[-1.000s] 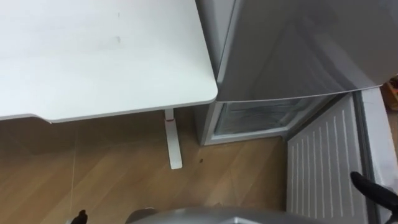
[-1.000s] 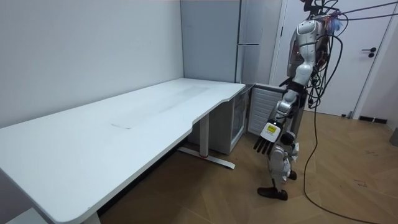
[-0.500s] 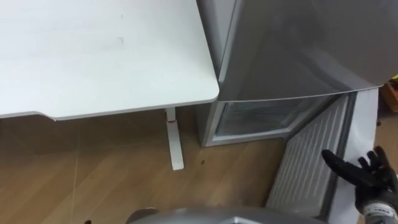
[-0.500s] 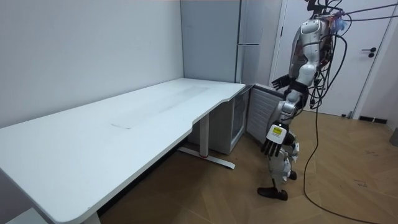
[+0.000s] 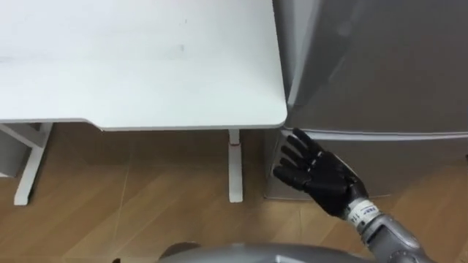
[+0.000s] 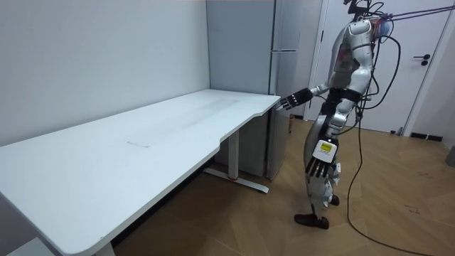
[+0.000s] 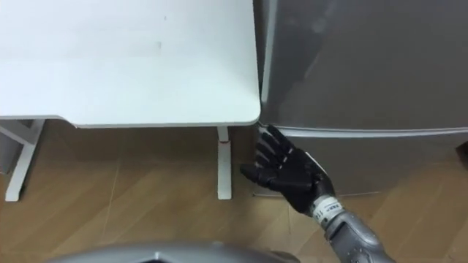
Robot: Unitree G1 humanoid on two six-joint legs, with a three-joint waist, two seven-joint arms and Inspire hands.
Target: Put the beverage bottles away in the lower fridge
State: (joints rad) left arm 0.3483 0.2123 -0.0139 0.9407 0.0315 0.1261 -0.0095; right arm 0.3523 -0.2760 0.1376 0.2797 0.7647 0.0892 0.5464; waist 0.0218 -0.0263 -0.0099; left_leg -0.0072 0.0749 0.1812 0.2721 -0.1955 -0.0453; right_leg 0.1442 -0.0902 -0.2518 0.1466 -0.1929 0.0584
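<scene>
Right hand (image 5: 314, 175): Your hand is released, with the fingers straight and spread and the palm turned toward the fridge. It holds nothing.
Right arm pose: The arm reaches forward and up from your lower right, with the wrist roughly in line with the forearm. In the room view it stretches out level from the body at about tabletop height.
Lower fridge door (image 5: 417, 161): The door sits directly beyond your fingertips and looks shut, flush under the upper door (image 5: 380, 66). I cannot tell whether the fingers touch the panel or stop just short of it.
Why the hand is flat: In my judgement an open palm on this edge suits pressing the door closed, not pulling it. No finger is hooked on the edge.
Drinks: Neither hand carries one. I cannot tell where they are. That they are behind the shut door is only a guess.
Table (image 5: 146, 66): Its rounded corner is just to the left of your fingertips, with its leg (image 5: 234, 168) below and to the left of the palm. Watch that corner if you swing the arm leftward.
Left hand (image 6: 318, 168): It hangs idle beside your thigh, with the fingers relaxed and pointing down.
Stance: You stand upright, facing the fridge, close to the table's end.
</scene>
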